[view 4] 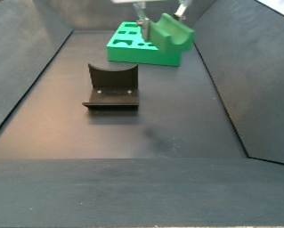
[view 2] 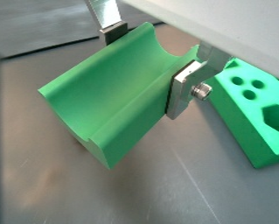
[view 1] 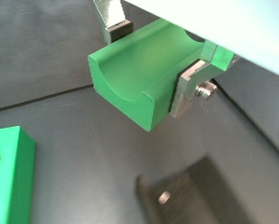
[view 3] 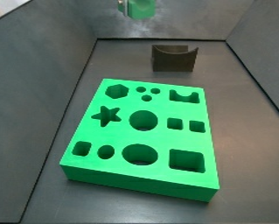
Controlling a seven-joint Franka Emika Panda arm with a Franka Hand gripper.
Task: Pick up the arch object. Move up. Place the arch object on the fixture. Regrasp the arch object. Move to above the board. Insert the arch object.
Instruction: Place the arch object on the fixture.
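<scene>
One arch object (view 2: 112, 96) clamped between the gripper (view 2: 149, 59) fingers, held high in the air. Fixture (view 4: 110, 86) sits below, empty; board (view 4: 142, 46) beyond. Suggest descending slow, notch lined up with the fixture's scooped top.

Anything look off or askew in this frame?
Nothing stands out. The gripper holds the arch object clamped in the air; the fixture stands bare and upright, and the board lies flat.
</scene>
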